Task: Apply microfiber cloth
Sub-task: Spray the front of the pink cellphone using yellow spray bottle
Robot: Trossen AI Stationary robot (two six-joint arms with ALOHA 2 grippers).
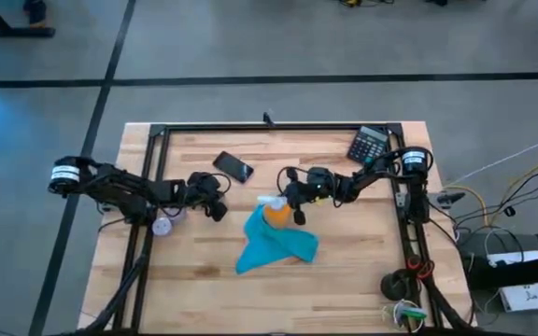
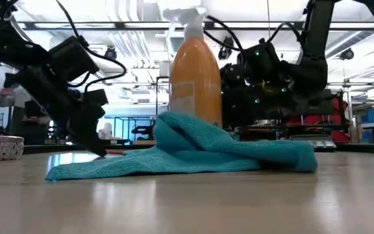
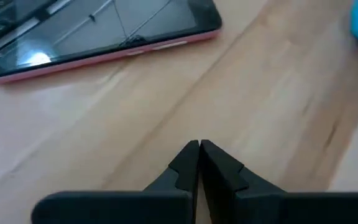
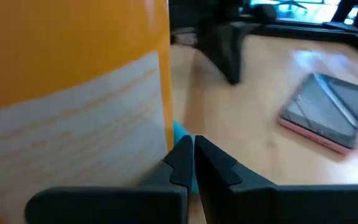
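- The microfiber cloth (image 1: 275, 245) lies crumpled at the table's (image 1: 362, 289) centre, with the orange spray bottle (image 1: 276, 212) standing at its 12 o'clock edge.
- The right gripper (image 4: 191, 147), fingers pressed together and empty, sits just beside the bottle at its 3 o'clock.
- The left gripper (image 3: 199, 148), likewise closed on nothing, rests at the cloth's 10 o'clock, near the phone (image 1: 233, 166).

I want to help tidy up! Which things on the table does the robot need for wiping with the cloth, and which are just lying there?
Needed:
microfiber cloth
left gripper, shut
right gripper, shut

Just lying there:
orange spray bottle
phone
calculator
small round dish
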